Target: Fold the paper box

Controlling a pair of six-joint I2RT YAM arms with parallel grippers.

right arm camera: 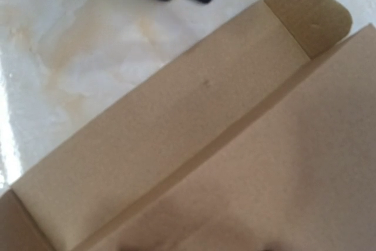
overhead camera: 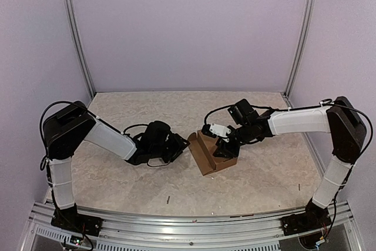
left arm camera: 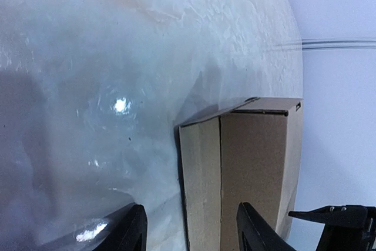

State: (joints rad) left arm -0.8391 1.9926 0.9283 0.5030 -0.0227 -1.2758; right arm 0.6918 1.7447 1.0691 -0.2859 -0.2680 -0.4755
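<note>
Left fingers (left arm camera: pixel 132 230) spread at paper box (left arm camera: pixel 235 174); right fingers (overhead camera: pixel 225 147) over it, state unclear.

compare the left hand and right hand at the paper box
The left hand sits beside the paper box, off its edge; the right hand is over it. The left hand's fingers stand apart; the right hand's are hidden. Both are black and low by the box.

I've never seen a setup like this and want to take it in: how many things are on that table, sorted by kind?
Black-and-white robot arms: 2, the left arm and the right arm
Partly folded brown cardboard paper box: 1
Total: 3
</note>
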